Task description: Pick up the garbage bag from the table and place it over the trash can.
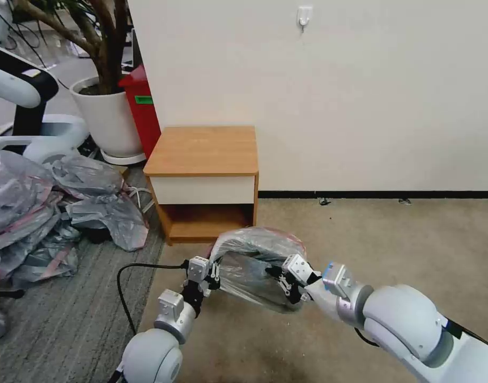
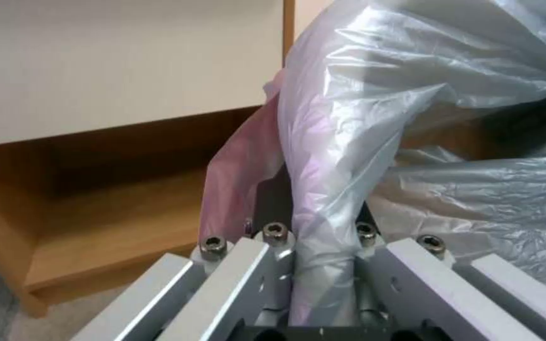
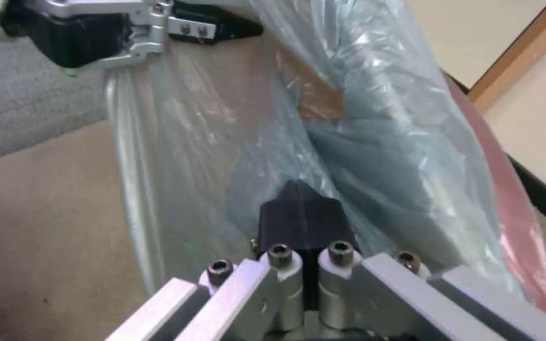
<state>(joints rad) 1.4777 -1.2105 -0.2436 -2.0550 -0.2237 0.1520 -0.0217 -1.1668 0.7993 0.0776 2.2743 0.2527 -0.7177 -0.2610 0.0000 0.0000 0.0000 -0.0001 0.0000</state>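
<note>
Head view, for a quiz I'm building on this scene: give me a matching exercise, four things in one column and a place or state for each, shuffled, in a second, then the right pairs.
Things:
1. garbage bag
2. table
3. heap of bags
4. red bin

Places or states:
A. on the grey carpet, left of the table
B. against the white wall, top bare
C. stretched between the left gripper and the right gripper, off the floor
D. between the plant pot and the wall

Pairs: 1-C, 2-B, 3-A, 4-D

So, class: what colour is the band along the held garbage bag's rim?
Pink, on the garbage bag; clearest in the left wrist view.
</note>
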